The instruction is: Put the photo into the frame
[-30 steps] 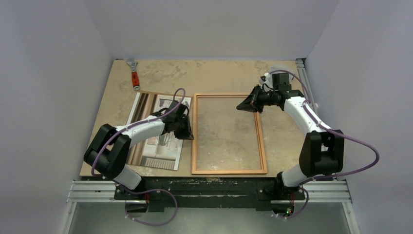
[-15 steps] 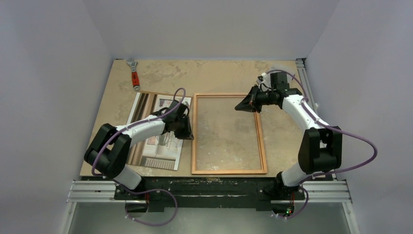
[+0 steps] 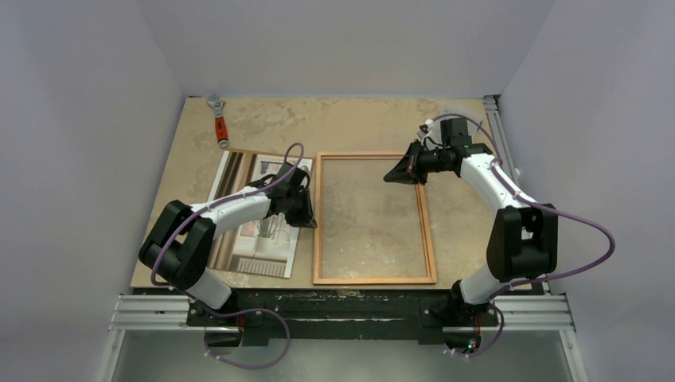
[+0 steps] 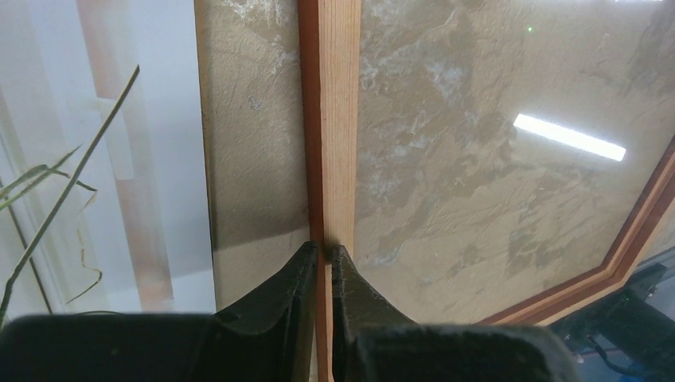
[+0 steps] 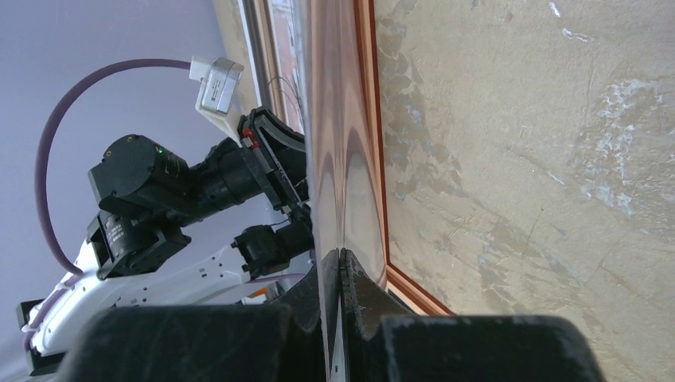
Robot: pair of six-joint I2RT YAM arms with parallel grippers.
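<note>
On the table [image 3: 358,127], thin orange-brown frame [image 3: 374,279], seemingly glazed, photo [image 3: 259,255] face-up alongside

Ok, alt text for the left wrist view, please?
The left tool, its dark fingers nearly together, is at a rail of the orange-brown wooden frame lying on the mottled tan table. The photo, showing grass blades, lies left of it; a light glints inside the frame.
</note>
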